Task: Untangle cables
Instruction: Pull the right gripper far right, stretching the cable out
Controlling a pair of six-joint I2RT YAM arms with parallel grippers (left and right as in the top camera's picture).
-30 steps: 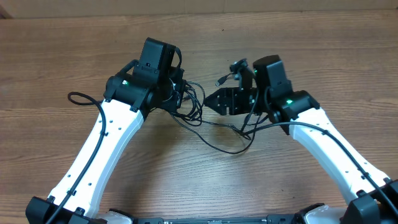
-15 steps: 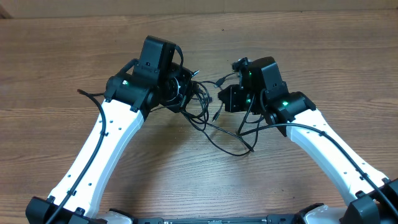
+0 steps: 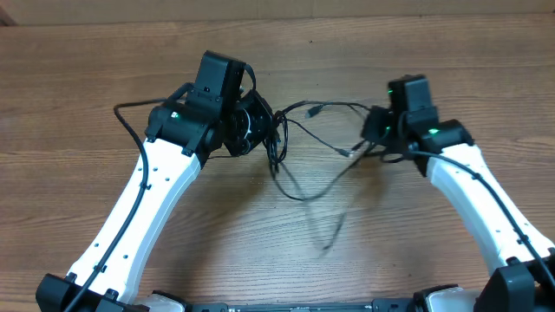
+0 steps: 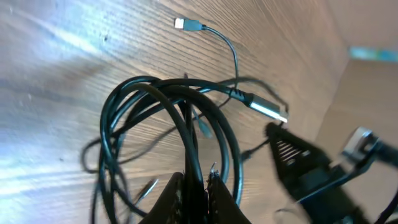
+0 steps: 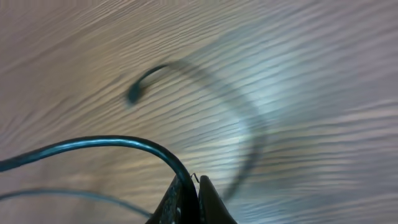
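Both clamped: left gripper (image 4: 194,186) on the looped cables (image 3: 277,143), right gripper (image 5: 189,193) on one strand. Cables span mid-table (image 3: 87,52), toward the far edge. Trailing strand motion-blurred; plugs too small to read.

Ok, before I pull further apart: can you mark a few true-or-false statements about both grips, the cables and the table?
1. The left gripper is shut on looped cables. True.
2. The right gripper is open and empty. False: it is shut on a single strand.
3. A plug is free of both grippers. True.
4. A cloth covers the table. False: it is bare wood.
5. The cables lie fully separated. False: loops cross at the left gripper.
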